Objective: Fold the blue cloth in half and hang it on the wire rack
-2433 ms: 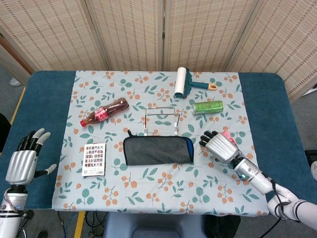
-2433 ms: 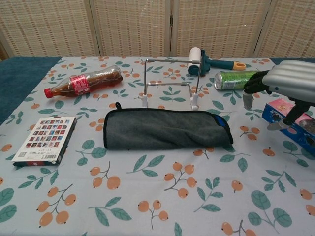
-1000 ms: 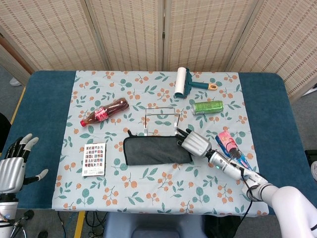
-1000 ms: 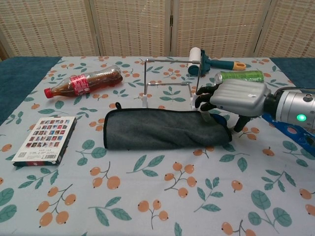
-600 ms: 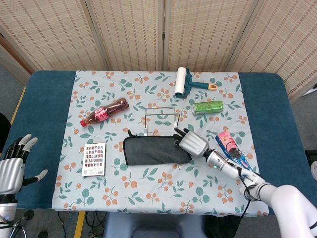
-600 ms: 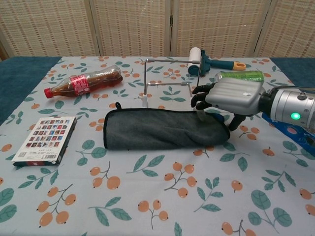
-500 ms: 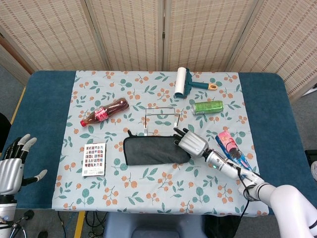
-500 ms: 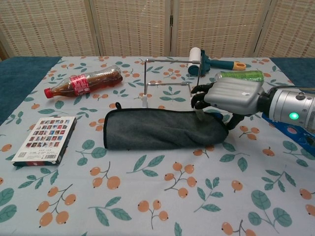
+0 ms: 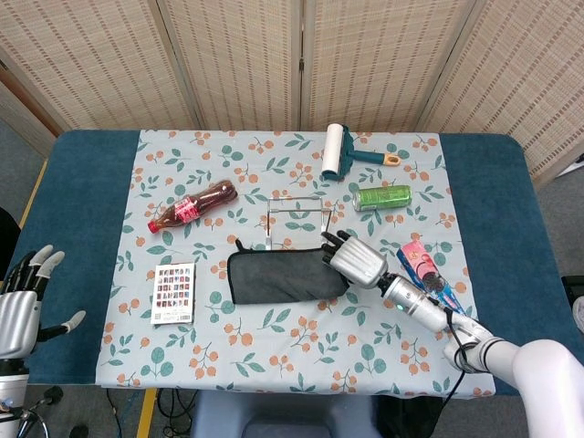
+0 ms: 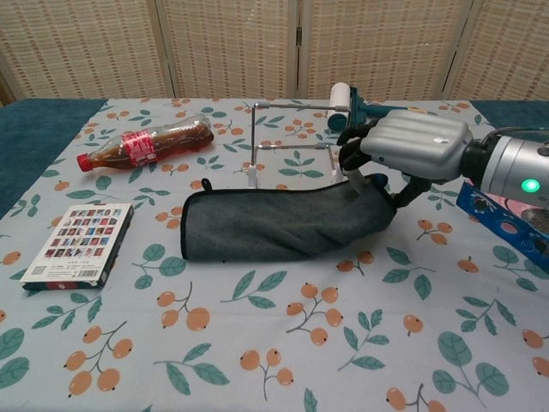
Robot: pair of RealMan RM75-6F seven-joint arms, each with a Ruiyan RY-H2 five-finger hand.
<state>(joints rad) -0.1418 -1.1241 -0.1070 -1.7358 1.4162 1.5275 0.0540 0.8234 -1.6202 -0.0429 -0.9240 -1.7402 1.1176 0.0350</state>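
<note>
The cloth (image 10: 274, 225) lies folded on the table (image 9: 82, 201), just in front of the wire rack (image 10: 296, 146). Its left end lies flat, while its right end is lifted off the table and bunched, held by the right hand (image 10: 403, 150). That hand's fingers (image 10: 352, 153) curl down over the raised end and the thumb comes under it, so the cloth is pinched between them. In the head view the right hand (image 9: 356, 262) sits at the cloth's right end, beside the rack's right foot.

The left hand (image 9: 20, 315) hovers above the table's near left corner, far left of the rack, with its fingers spread and nothing in them.

Left of the rack lies a bottle (image 10: 146, 144) on its side. A book (image 10: 79, 244) lies further left and nearer the front. Behind the rack lies a lint roller (image 9: 336, 151), and right of the rack lies a green can (image 9: 383, 197). A pink and blue box (image 9: 424, 274) lies further right, next to the right arm.
</note>
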